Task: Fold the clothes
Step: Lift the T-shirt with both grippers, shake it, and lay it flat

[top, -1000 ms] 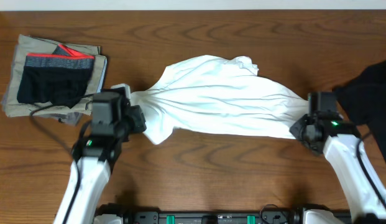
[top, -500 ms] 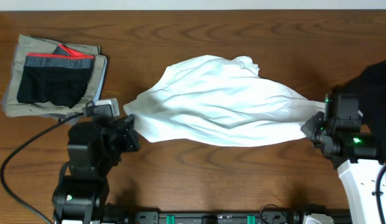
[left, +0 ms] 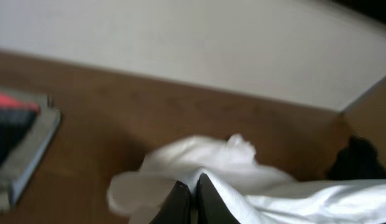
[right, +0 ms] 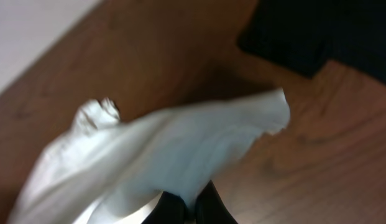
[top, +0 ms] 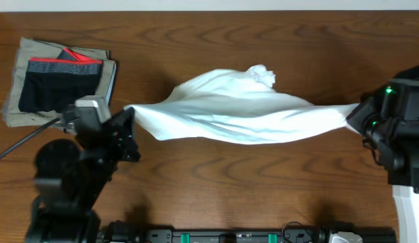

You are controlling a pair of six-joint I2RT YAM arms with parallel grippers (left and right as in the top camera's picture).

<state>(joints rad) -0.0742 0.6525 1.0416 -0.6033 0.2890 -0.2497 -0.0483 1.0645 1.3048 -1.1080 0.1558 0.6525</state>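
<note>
The white T-shirt [top: 236, 115] hangs stretched in a long band between my two grippers, with a bunched knot of cloth at its far edge. My left gripper [top: 130, 116] is shut on the shirt's left end. In the left wrist view the shirt [left: 261, 190] is pinched by that gripper [left: 194, 185]. My right gripper [top: 353, 116] is shut on the shirt's right end. The right wrist view shows the cloth [right: 168, 149] running from this gripper [right: 191, 202]. A black garment [top: 417, 75] lies at the far right, partly behind the right arm.
A stack of khaki-grey folded pieces [top: 34, 50] with black shorts [top: 57, 91] on top sits at the back left. The black garment [right: 329, 31] lies just beyond the shirt's right end. A pale wall [left: 180, 43] bounds the table's far edge.
Both arms have pulled outward, raising the shirt. The shirt is drawn longer and thinner, and its ends have moved apart.
</note>
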